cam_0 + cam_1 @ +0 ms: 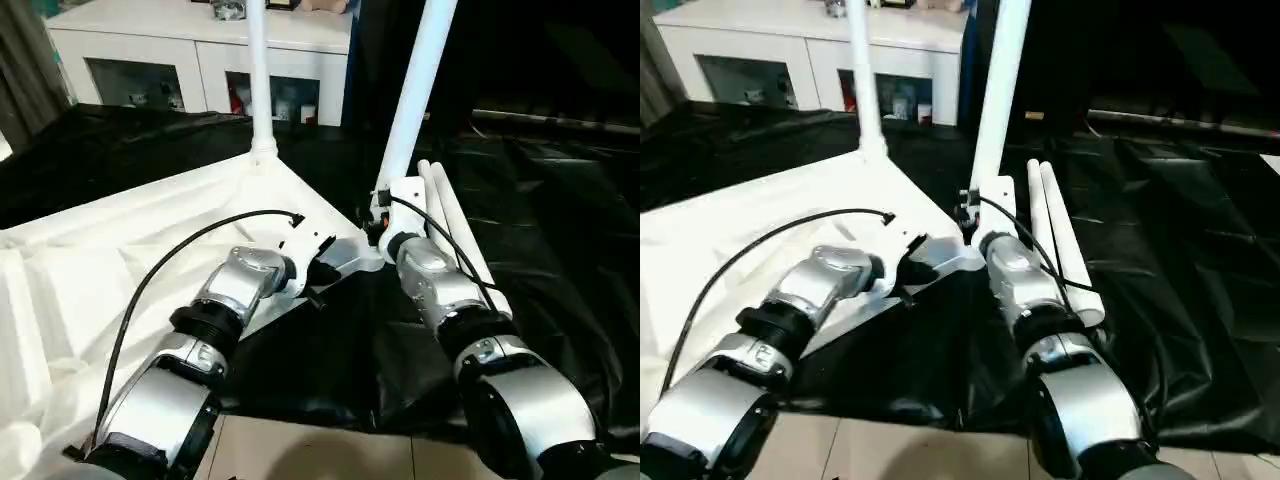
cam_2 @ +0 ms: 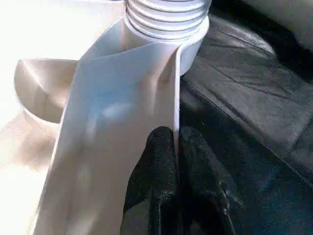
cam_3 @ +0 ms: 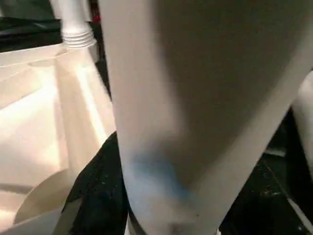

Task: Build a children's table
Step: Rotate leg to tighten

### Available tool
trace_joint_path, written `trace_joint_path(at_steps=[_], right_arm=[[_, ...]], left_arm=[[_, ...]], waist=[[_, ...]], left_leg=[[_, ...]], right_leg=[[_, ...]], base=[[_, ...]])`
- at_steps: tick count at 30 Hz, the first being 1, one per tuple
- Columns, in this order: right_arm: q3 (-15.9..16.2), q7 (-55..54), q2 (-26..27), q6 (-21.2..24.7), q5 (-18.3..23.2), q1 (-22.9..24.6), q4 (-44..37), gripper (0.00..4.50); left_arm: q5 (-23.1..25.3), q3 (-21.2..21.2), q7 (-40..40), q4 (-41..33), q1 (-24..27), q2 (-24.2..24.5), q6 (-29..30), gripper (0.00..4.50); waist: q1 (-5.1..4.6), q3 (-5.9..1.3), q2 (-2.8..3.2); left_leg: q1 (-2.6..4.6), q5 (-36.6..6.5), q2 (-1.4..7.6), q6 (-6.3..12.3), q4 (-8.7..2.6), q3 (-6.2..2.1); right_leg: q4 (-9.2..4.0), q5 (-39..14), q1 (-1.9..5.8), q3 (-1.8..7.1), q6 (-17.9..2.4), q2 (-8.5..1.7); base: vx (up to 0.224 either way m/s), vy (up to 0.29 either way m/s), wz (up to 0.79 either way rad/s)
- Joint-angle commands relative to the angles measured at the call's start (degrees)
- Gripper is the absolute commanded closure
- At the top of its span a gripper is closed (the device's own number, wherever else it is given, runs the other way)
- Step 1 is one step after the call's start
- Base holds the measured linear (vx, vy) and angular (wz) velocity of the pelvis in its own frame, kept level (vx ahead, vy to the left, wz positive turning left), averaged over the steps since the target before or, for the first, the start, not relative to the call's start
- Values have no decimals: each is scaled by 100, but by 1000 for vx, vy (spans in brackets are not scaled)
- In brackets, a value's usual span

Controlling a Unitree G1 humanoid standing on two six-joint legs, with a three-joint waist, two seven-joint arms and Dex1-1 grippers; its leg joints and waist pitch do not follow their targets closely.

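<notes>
The tabletop [image 1: 120,230] lies upside down on black sheeting [image 1: 560,250], a broad white plastic slab with raised ribs and a thin rim. By my judgement the build is about half done: one leg [image 1: 257,70] stands upright in the far corner socket, a second leg [image 1: 418,85] rises tilted from the near corner, and two spare legs [image 1: 1065,235] lie side by side on the sheeting, touching each other, yet to be fitted. The legs are smooth tapered tubes with a ridged collar at the base. The right hand [image 1: 385,222] is clasped around the tilted leg low down. The left hand [image 2: 176,161] pinches the tabletop's thin rim near that corner, fingers nearly together.
</notes>
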Motion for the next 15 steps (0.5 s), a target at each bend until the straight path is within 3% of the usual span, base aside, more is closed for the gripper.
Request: trace_joint_path(at_steps=[1,5,8,10,11,12,15], right_arm=[[-127,-175,-3,365,-68,366,765,261],[-131,83,76,45,-135,281,825,261],[-279,501,121,-209,29,165,749,189],[-312,584,119,-232,77,132,722,189],[-355,712,108,-274,122,75,685,181],[-379,791,97,-313,135,45,664,163],[-417,1143,4,-374,193,-41,515,143]], left_arm=[[116,51,215,128,-90,147,-4,450],[172,32,210,79,-26,217,-95,450],[267,-106,30,-75,104,354,-481,450],[271,-126,-12,-122,130,380,-494,450],[282,-171,-110,-213,173,432,-548,450],[287,-198,-184,-268,201,464,-630,450],[299,-264,-386,-408,259,581,-779,450]], waist=[[13,-231,72],[24,-238,72],[27,-269,72],[30,-288,73],[18,-310,55],[14,-292,61],[14,-315,63]], left_leg=[[-1,-2026,156,-58,-451,-44],[-26,-1836,153,-29,-439,-18],[-62,-1524,162,33,-432,-8],[-82,-1358,166,66,-415,3],[-113,-1110,168,87,-404,-3],[-111,-1096,164,125,-394,14],[-121,-963,158,187,-358,30]], right_leg=[[-478,-2003,85,310,-829,-440],[-457,-1824,98,327,-899,-450],[-398,-1383,142,325,-976,-436],[-372,-1102,162,329,-1041,-453],[-297,-760,183,318,-1111,-416],[-311,-732,159,322,-1133,-410],[-284,-627,181,331,-1209,-428]], base=[[0,0,0],[0,0,0],[0,0,0],[0,0,0],[0,0,0],[0,0,0],[0,0,0]])
